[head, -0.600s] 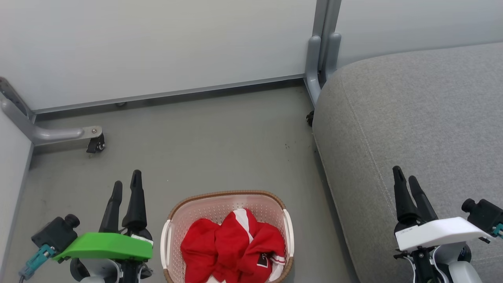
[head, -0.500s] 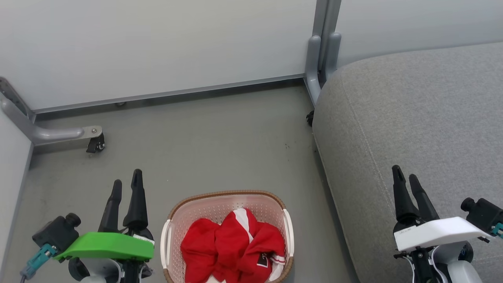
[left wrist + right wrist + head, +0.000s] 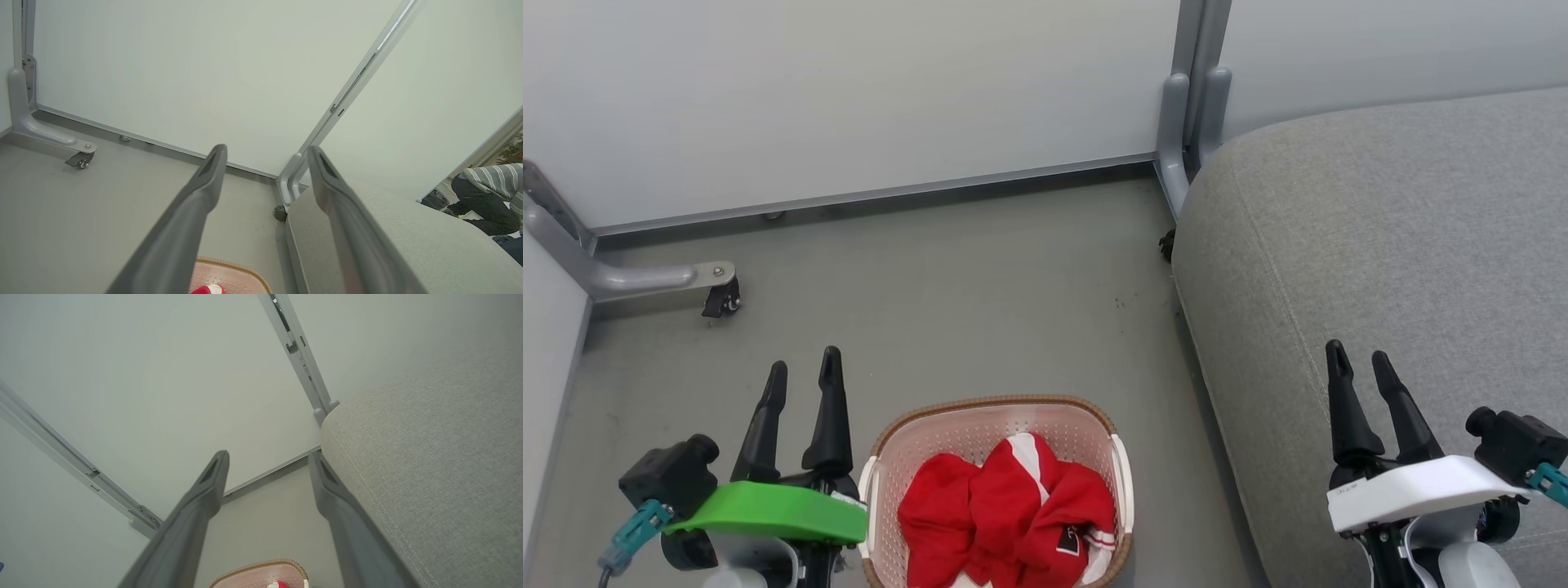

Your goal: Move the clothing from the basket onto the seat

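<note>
Clothing (in basket) just right of left gripper

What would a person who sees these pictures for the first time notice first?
The bright red clothing catches the eye first: it lies crumpled in the cream basket on the grey floor, at the bottom middle of the head view. Next comes the large grey seat on the right, with no garment on the part that shows. The left gripper and the right gripper flank the basket, fingers apart, holding nothing.

Grey floor bears the basket beside the seat.
</note>
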### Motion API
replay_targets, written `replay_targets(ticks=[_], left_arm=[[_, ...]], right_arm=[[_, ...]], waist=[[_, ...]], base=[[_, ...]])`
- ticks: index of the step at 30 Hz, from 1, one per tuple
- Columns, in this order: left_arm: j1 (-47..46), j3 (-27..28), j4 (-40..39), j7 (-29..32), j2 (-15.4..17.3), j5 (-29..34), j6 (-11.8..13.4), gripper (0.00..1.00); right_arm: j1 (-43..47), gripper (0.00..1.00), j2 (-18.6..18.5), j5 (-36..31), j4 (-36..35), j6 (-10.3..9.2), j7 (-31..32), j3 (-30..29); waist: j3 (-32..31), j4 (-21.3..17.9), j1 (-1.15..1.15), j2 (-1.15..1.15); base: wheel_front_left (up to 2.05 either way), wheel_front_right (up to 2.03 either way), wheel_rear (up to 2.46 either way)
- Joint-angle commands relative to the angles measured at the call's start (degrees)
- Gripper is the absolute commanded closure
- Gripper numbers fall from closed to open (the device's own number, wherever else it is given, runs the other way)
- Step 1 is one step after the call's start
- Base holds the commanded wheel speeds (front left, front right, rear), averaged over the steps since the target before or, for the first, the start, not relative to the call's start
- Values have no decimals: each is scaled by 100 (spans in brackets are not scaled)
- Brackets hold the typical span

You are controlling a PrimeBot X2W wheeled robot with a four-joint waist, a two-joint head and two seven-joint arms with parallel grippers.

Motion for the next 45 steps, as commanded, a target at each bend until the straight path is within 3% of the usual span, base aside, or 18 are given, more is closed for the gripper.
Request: replay_targets(ticks=[1, 23, 45], left_arm=[[22, -25, -60, -62, 36, 185, -21, 0], [87, -312, -128, -372, 45, 1523, -28, 0], [120, -466, -208, -616, 52, 2430, 23, 0]], right_arm=[[26, 0, -31, -177, -99, 2, -58, 16], [193, 0, -40, -1501, -330, 3, -367, 189], [289, 0, -45, -2505, -511, 3, -627, 313]], waist=[[1, 1, 0, 0], [-46, 53, 0, 0], [-4, 43, 0, 0]], base=[[0, 0, 0], [0, 0, 0], [0, 0, 0]])
